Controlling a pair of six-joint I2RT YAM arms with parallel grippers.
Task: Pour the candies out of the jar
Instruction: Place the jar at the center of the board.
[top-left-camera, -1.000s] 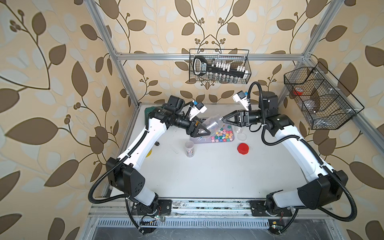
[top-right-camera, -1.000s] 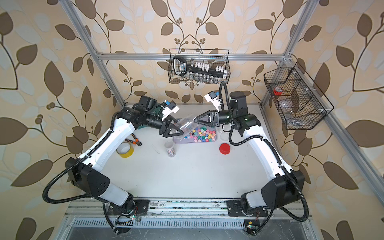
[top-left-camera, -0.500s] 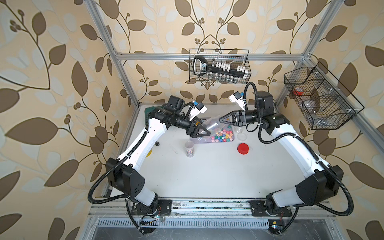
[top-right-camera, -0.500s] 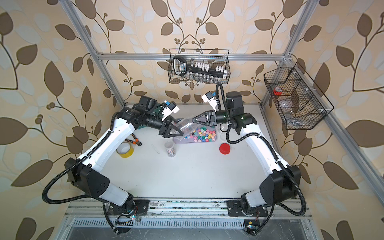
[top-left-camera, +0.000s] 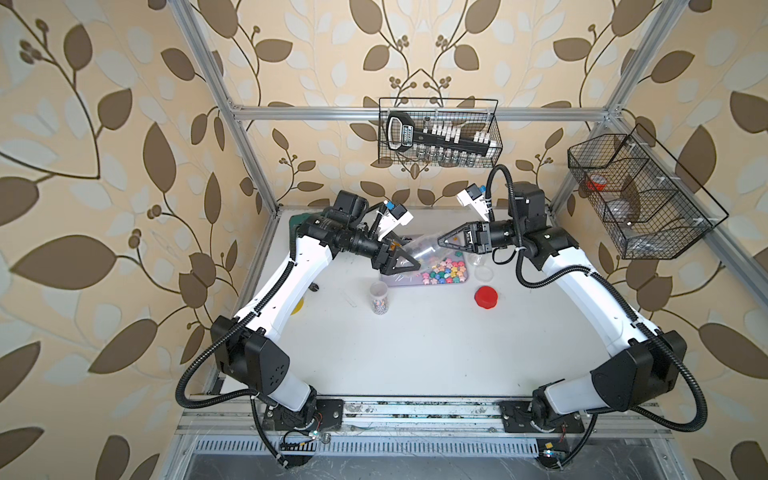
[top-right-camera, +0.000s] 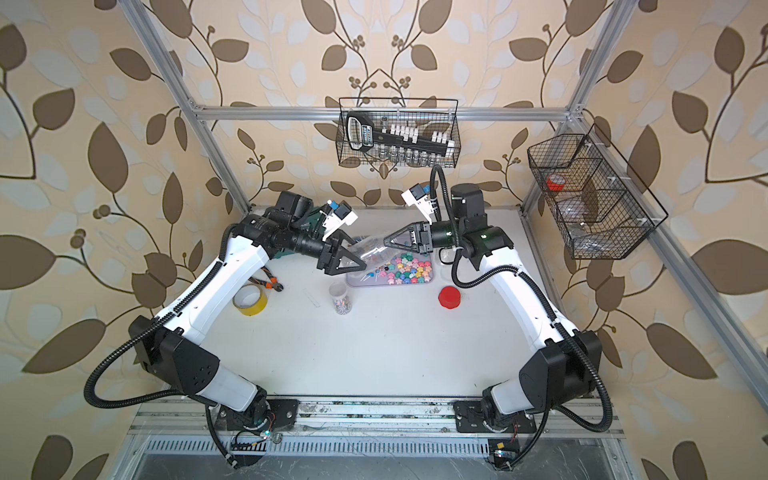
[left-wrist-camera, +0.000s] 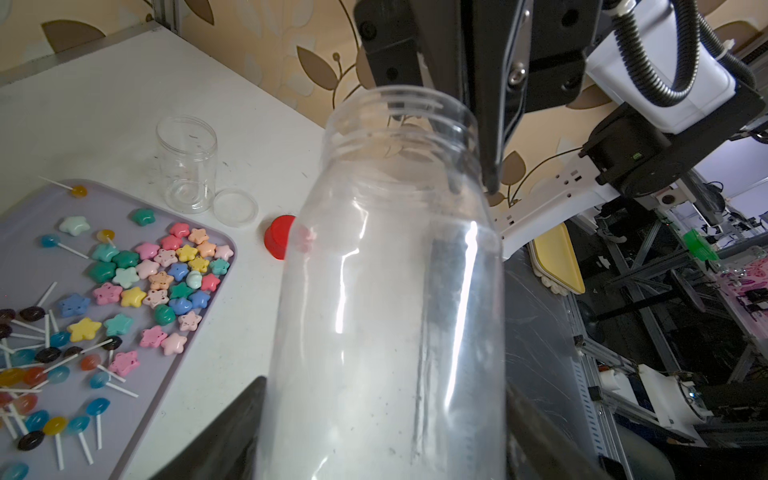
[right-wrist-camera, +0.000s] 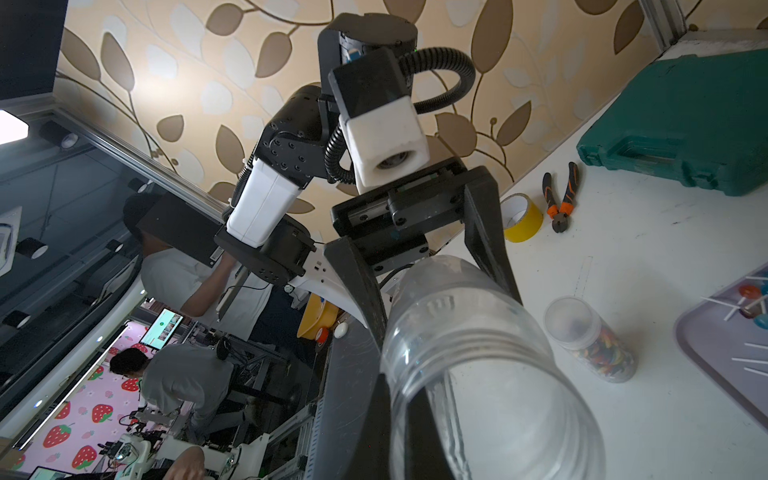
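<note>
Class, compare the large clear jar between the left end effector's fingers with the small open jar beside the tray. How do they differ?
The large jar is raised and tilted; the small jar stands upright on the table. The large jar is taller and wider than the small jar. Both are clear and lidless.

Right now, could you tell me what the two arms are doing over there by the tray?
Both arms are at one clear jar, held aloft and tipped well over. The right gripper is shut on its open rim. The jar's base sits inside the left gripper, though whether that one clamps it is unclear. The candies lie spread on the grey tray, so the pouring looks done.
</note>
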